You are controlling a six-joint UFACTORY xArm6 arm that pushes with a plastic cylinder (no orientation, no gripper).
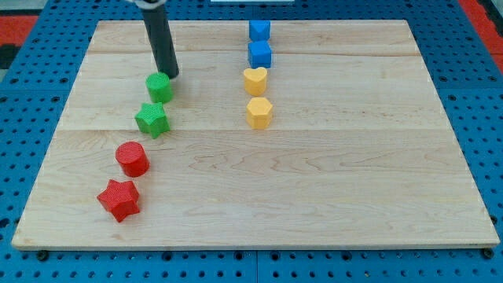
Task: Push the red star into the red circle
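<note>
The red star (119, 199) lies near the board's bottom left corner. The red circle (132, 159) stands just above and slightly right of it, a small gap between them. My tip (170, 75) is at the upper left part of the board, right at the top edge of the green circle (159, 87), well above both red blocks. The rod rises out of the view's top.
A green star (152, 119) sits between the green circle and the red circle. A blue triangle, a blue cube, a yellow heart (255, 81) and a yellow hexagon (258, 112) form a column near the middle top. The wooden board (314, 196) rests on a blue pegboard.
</note>
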